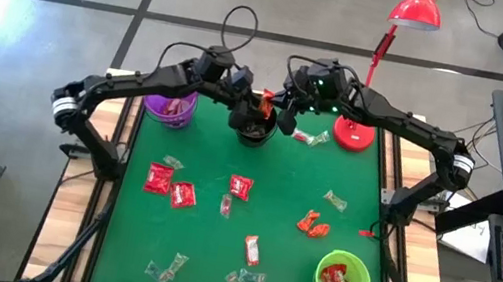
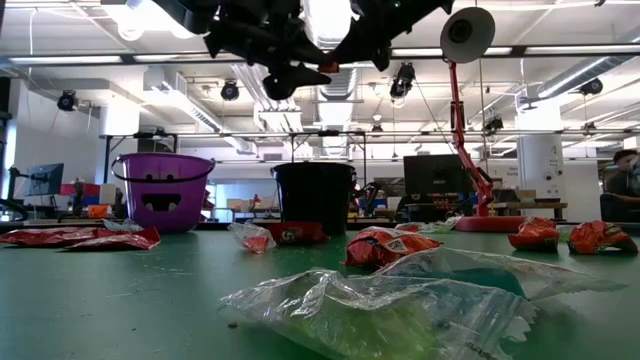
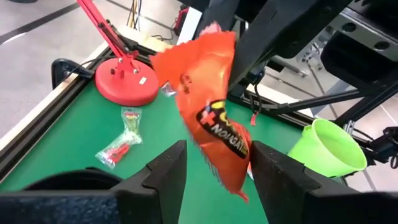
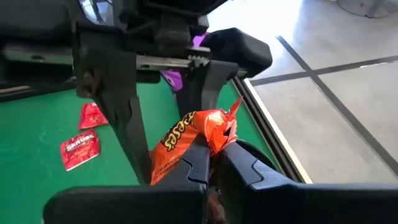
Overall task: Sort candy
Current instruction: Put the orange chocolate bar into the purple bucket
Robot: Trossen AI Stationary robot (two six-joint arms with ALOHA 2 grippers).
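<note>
Low view, nearest the lens: a clear crumpled wrapper fills the lower centre, its contents hard to make out. Behind it, red candy packets lie scattered on the green table.

High view: a green bowl at lower right holds a red packet; loose sweets spread across the middle of the frame.

Farther back, at upper centre, a black bowl sits under both grippers, mostly hidden by them. The right gripper is clenched on an orange candy packet; the packet's lower end is cut off behind its fingers. The left gripper stands spread, fingers either side of that packet, contact unclear.

Purple bowl at upper left, partly hidden by the left arm. Red lamp base at upper right.
</note>
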